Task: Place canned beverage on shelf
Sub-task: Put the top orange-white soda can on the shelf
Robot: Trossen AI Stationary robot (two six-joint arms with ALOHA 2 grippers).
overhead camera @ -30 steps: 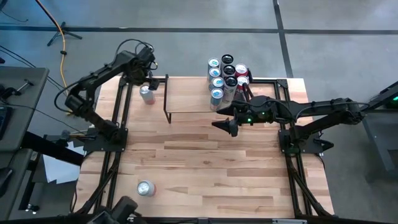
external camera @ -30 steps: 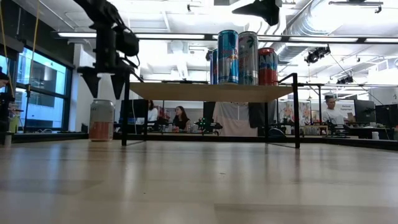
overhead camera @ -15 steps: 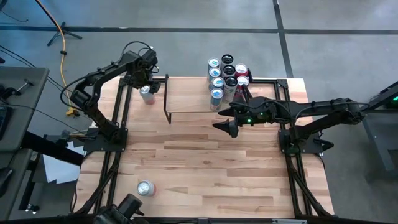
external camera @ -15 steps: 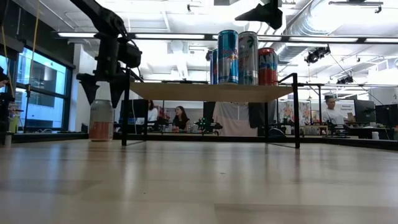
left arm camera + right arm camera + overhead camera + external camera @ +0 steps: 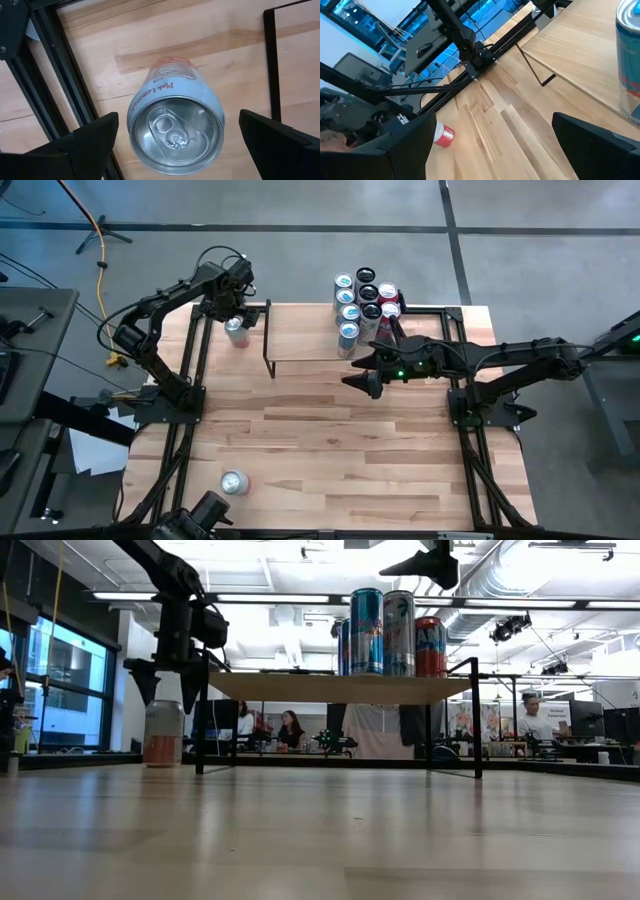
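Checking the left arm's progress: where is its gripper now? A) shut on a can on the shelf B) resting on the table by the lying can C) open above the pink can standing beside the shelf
C: the left gripper hangs open over the upright pink can, beside the shelf.

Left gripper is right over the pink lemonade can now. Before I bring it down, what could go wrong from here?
1. The open left gripper hangs above the upright pink lemonade can; a straight descent might clip its rim and tip it.
2. The light wood shelf with black metal legs stands right beside the can, so a swing could strike a leg.
3. Tall cans already crowd the shelf's right end; placing there risks knocking them.
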